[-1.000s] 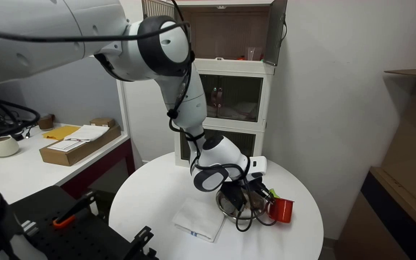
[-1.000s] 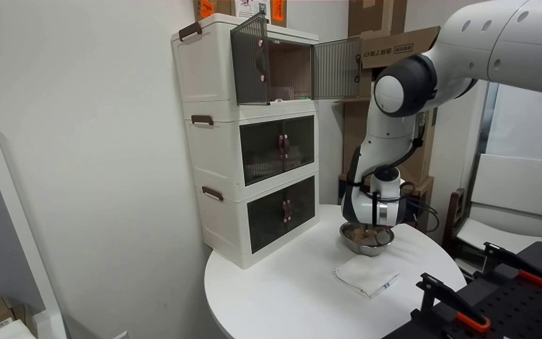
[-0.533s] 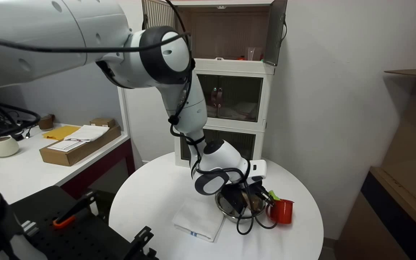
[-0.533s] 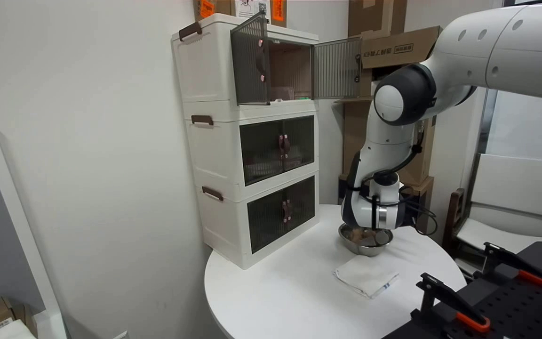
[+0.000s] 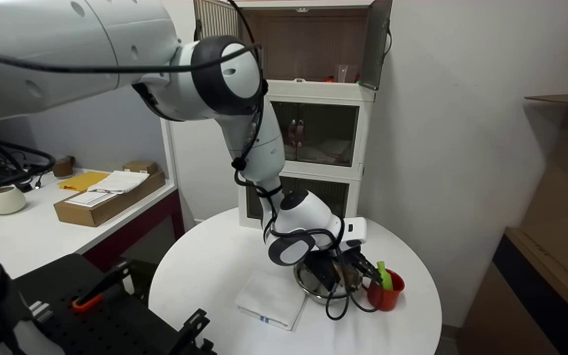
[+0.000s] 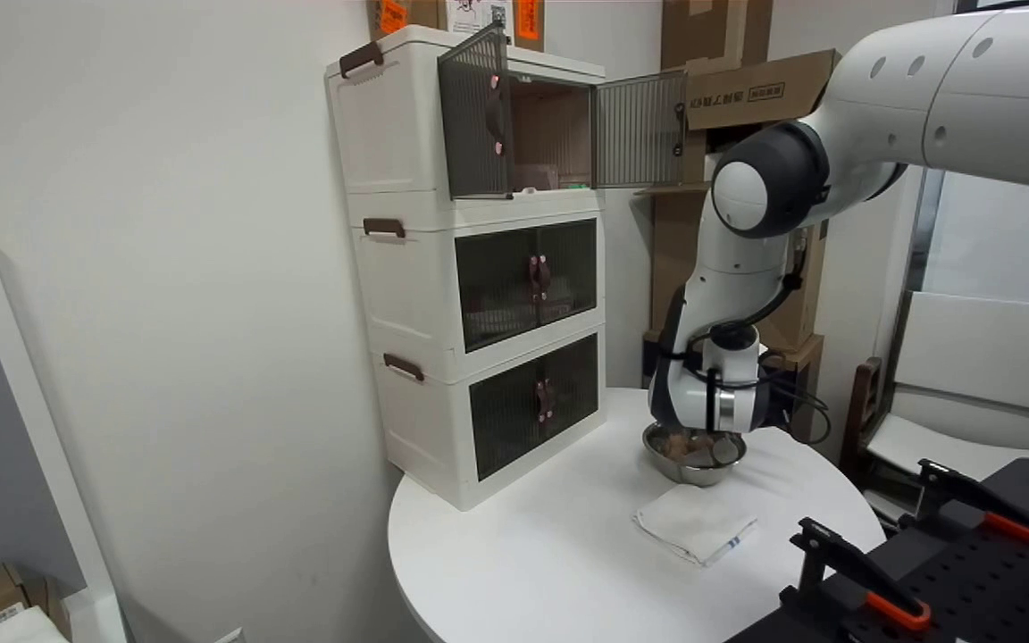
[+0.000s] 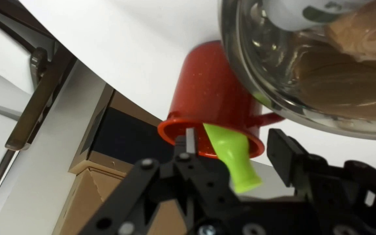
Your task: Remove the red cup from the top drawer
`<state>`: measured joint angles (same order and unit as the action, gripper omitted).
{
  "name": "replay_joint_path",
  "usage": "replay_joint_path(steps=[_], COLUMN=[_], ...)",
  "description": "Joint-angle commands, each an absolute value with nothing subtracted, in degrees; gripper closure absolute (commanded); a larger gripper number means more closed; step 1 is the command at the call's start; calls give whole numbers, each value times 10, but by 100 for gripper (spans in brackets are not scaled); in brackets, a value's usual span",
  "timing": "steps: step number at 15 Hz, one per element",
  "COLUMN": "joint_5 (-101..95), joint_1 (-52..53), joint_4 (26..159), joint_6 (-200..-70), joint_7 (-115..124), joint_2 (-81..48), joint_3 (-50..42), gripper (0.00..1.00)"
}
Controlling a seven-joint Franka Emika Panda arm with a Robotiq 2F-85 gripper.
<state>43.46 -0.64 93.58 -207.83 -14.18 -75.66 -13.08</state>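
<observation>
Gripper and red cup at the close of removal, as I judge it: the cup rests on the round white table, well apart from the top drawer. My jaws are parted and clasp nothing; in the wrist view one fingertip overlaps the cup's mouth, the other lies outside it on the handle side. Whether the first dips within or touches the wall I cannot tell. If inside, my drawing away sideways would probably hook the rim and topple the cup, which looks upright in an exterior view, spilling the green object. My black cable, hanging near the handle, could snag; a shove could drive the cup into the metal bowl just beside it. Contents: the cup holds the green object, its neck projecting past the rim; the bowl, brown items and a pale piece marked dark green; the drawer, its doors swung wide, a clear thing, a red bit and a green bit, all unidentifiable.
</observation>
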Motion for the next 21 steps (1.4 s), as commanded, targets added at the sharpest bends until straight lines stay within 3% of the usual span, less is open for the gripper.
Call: replay_joint_path(steps=[1,2,3,4,10,14,18,21], joint_5=[447,441,435,387,159,28,97,206], joint_1=[-5,-8,-13,-10,-172,-262,-342,-335], joint_4=[923,927,937,969,1047,1094,1097,1072], joint_6=[-2066,-2062,-2050,-2020,-1972,-1811,-1643,-1507], joint_7=[-140,-141,-143,-105,-140,-84,-144,-202], joint_2=[-759,-753,-738,-707,-516,-383,-292,-245], joint_3=[-138,-136,-131,-140,31,126,278,321], gripper=[10,2,0,0,0,0,0,0])
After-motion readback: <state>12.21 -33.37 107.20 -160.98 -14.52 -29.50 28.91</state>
